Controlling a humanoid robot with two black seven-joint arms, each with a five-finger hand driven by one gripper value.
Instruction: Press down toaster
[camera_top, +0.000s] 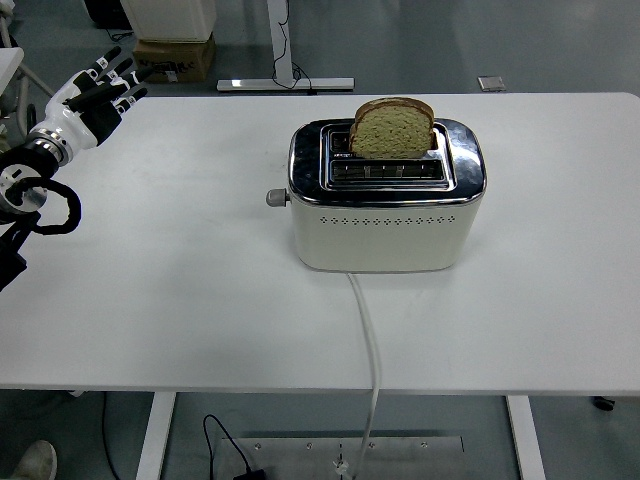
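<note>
Fingers (118, 75) of the left hand (90, 100) are spread wide and hold nothing, hovering at the far left corner of the white table (180, 290), with the black arm coming in from the left edge below them. Well to the right of those fingertips, and somewhat nearer the table's front, stands the toaster (385, 205), cream-bodied with a shiny chrome top. Its lever knob (276, 198) sticks out of the short end that faces the fingers, sitting high on that side, and a clear stretch of table top lies between the two.

Two slots run along the toaster's top. A slice of brown bread (392, 128) stands upright in the far slot, most of it showing above the chrome; the near slot (388, 172) looks empty. A white power cord (368, 340) leaves the toaster's front base and runs over the table's near edge.

From the fingers toward the knob the surface is bare, and there is wide open room in front of the toaster and to its right as well. The far table edge runs just behind the toaster, close to the fingertips' own line. Beyond it, on the floor past the fingers, sits a cardboard box (175, 57).
</note>
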